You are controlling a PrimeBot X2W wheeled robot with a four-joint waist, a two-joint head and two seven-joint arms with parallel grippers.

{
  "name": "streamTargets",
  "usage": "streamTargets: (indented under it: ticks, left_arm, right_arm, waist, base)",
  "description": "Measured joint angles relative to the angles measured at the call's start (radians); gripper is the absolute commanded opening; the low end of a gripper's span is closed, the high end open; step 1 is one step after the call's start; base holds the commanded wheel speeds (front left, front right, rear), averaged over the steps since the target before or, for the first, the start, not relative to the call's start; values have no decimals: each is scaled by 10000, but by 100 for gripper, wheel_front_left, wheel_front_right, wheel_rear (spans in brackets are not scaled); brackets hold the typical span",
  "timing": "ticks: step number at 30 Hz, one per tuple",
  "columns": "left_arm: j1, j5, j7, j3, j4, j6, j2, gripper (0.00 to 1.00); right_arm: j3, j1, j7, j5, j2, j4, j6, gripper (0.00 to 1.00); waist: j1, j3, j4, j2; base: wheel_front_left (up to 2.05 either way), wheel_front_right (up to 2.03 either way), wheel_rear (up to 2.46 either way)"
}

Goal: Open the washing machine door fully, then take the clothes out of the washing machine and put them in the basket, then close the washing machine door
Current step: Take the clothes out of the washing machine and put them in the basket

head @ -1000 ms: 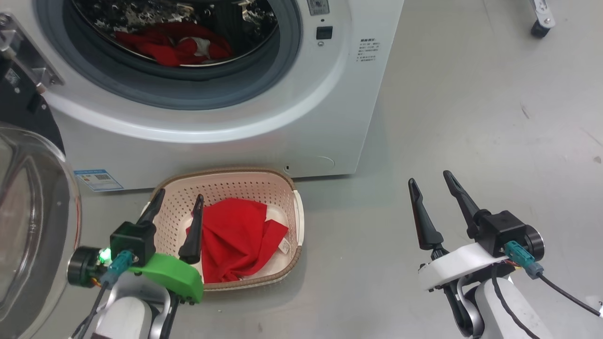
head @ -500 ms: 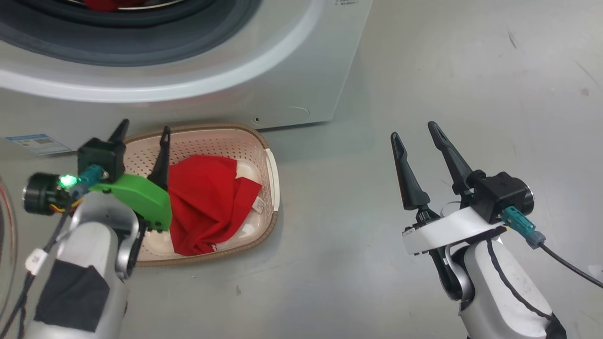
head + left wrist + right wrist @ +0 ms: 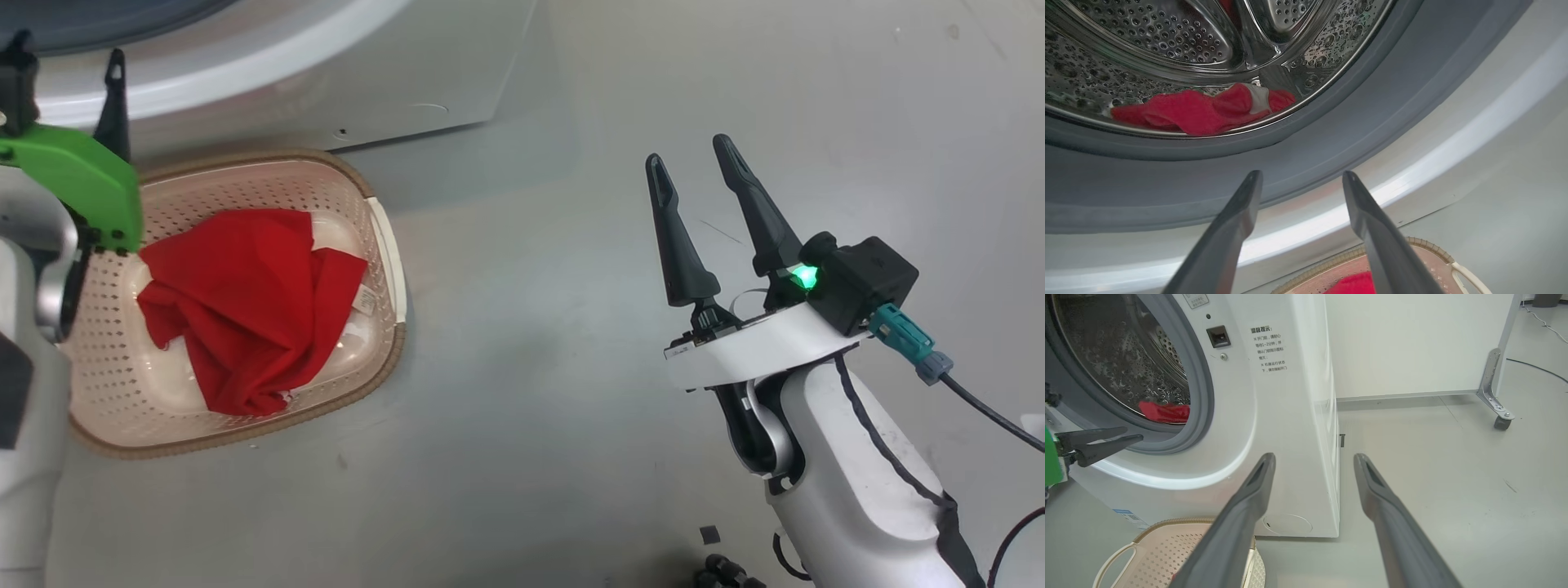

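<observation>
The basket (image 3: pixel 388 245) stands on the floor against the washing machine (image 3: pixel 457 73), and one of the red clothes (image 3: pixel 245 302) lies crumpled in it. More red clothes (image 3: pixel 1200 112) with a white patch lie low in the steel drum. My left gripper (image 3: pixel 67 46) is open and empty, raised past the basket's far edge. In the left wrist view the left gripper (image 3: pixel 1302 175) points at the grey rubber ring below the drum. My right gripper (image 3: pixel 690 155) is open and empty over bare floor to the basket's right. The washing machine door is out of view.
Grey floor (image 3: pixel 531 408) stretches between the basket and my right arm. A white wall panel on a castor leg (image 3: pixel 1500 422) stands beyond the machine's right side, with a black cable (image 3: pixel 1535 367) on the floor behind it.
The head camera has tilted down, so the drum has left its view. My left gripper has gone from over the basket toward the machine's mouth. The right gripper stays open.
</observation>
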Motion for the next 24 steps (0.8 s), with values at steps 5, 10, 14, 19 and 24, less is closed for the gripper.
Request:
streamTargets:
  ticks: [5,10,14,19,24]
  left_arm:
    - [-616,180,288,71,232,-125,449,100]
    - [-1452,424,583,115,387,-257,936,100]
    - [-1984,558,840,157,619,-339,1313,100]
    - [-2590,673,1289,205,940,-430,1873,100]
    - [-3083,947,1624,222,1175,-522,2443,100]
  right_arm:
    - [242,-205,0,295,0,-109,-117,100]
    - [445,-371,0,623,2,-190,-211,100]
    - [533,-403,0,731,4,-219,-290,100]
    - [627,-535,0,863,12,-274,-370,100]
    - [736,-595,0,1012,15,-336,-462,100]
  waist:
    - [0,350,-433,0]
    - [0,714,-922,0]
    - [0,948,-1242,0]
    - [0,1191,-1546,0]
    - [0,1383,-1768,0]
  base:
    - [0,0,0]
    - [0,0,0]
    - [0,0,0]
    - [0,0,0]
    - [0,0,0]
